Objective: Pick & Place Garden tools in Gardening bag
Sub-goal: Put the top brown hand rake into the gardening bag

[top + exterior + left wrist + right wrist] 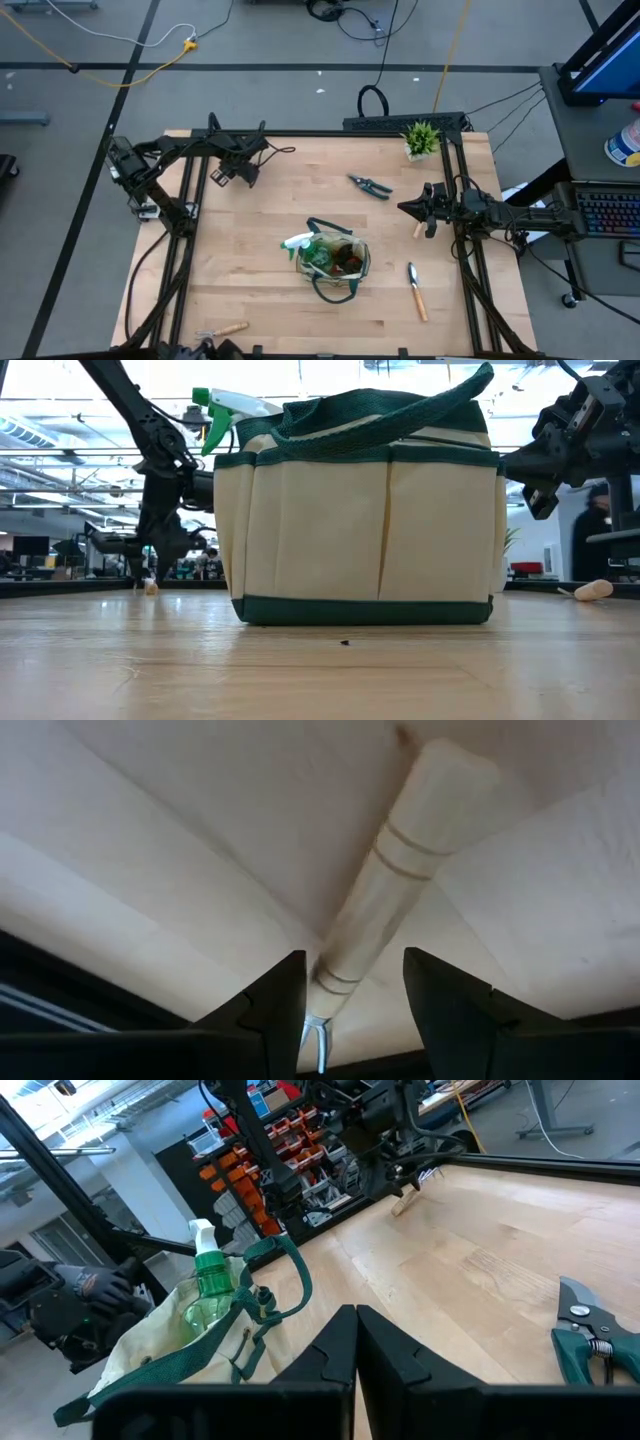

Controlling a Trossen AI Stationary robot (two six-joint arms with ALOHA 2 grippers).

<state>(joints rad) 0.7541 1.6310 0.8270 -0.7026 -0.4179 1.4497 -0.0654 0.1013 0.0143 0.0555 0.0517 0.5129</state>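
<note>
Beige fabric gardening bag (333, 262) with dark green trim sits at centre of my overhead frame, green spray bottle with white nozzle (303, 244) poking out its left side.

Dark pruning shears (370, 185) lie above and right of the bag; a wooden-handled metal trowel (415, 289) lies to its lower right; a wooden-handled fork tool (225, 328) rests near the bottom edge at left. My left gripper (226, 173), upper left of the overhead frame, is part open above a pale wooden tool handle (388, 900) on the table, metal tines just showing. My right gripper (408, 208), right of centre, has its fingers pressed together, empty. A small potted green plant (421, 140) stands at upper right.
</note>
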